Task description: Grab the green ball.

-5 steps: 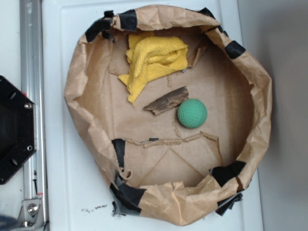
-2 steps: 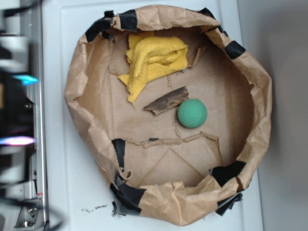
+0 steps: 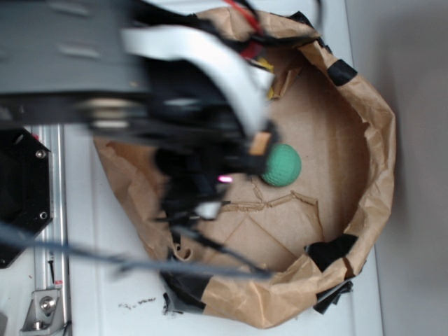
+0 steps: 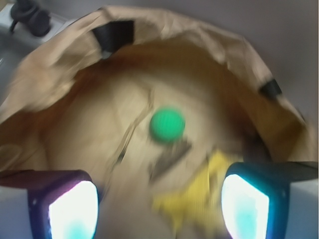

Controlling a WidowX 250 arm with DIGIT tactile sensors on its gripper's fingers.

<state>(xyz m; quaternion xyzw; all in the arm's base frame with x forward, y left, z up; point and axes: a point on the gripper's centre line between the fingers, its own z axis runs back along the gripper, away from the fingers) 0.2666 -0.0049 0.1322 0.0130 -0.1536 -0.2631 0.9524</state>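
The small round teal-green ball (image 4: 167,125) lies on the floor of a crumpled brown paper basin (image 3: 371,161) patched with black tape, untouched. Just beside it in the wrist view sit a brown bark piece (image 4: 169,158) and a blurred yellow cloth (image 4: 199,199). The gripper (image 4: 159,201) hangs above with its fingers (image 4: 72,209) spread wide apart, holding nothing. The basin rests on a white table (image 3: 105,280).
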